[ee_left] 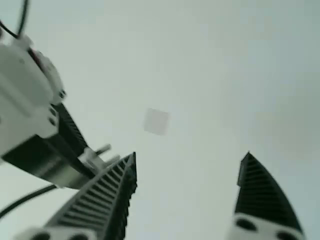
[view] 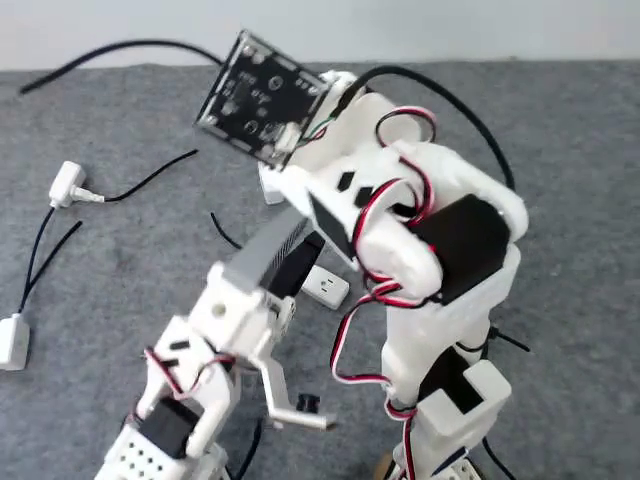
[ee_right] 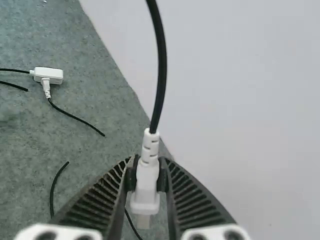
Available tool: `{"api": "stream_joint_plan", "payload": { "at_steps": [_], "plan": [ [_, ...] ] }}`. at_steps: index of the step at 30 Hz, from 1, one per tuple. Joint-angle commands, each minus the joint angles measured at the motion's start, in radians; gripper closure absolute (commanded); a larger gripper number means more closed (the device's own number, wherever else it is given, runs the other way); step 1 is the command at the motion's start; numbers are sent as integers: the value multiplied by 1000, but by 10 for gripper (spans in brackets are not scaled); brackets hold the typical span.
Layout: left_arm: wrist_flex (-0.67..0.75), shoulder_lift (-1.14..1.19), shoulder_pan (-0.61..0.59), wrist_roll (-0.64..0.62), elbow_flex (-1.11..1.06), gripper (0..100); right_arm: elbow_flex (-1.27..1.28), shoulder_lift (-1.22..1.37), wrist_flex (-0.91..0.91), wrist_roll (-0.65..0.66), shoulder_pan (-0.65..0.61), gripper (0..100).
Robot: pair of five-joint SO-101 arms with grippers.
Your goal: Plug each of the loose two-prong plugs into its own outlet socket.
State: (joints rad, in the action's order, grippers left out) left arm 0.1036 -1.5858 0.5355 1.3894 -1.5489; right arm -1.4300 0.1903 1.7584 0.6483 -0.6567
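My right gripper (ee_right: 145, 163) is shut on a white two-prong plug (ee_right: 144, 186), held off the floor; its black cable (ee_right: 159, 70) rises away towards the wall. In the left wrist view that plug's prongs (ee_left: 99, 151) stick out beside the right arm. My left gripper (ee_left: 190, 160) is open, holds nothing and points up at the pale wall. In the high view the left arm (view: 235, 310) slants up under the right arm (view: 400, 240). A white outlet socket (view: 326, 287) lies on the grey carpet between the arms.
A white block with a plug and thin black cable (view: 68, 184) (ee_right: 48, 75) lies at the far left. Another white block (view: 12, 341) sits at the left edge. Loose black cables (view: 150, 178) cross the carpet. The wall runs along the back.
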Motion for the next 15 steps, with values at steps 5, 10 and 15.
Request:
{"api": "stream_joint_plan", "payload": {
  "at_steps": [5, 10, 15],
  "plan": [
    [252, -166, 75, 72, -99, 691, 2, -7, 38, 3, -81, 990],
    [258, -172, 32, 17, -127, 691, 3, -8, 41, -37, -162, 991],
    [265, -172, -43, -2, -120, 691, 3, -16, 44, -69, -228, 991]
  ]
}}
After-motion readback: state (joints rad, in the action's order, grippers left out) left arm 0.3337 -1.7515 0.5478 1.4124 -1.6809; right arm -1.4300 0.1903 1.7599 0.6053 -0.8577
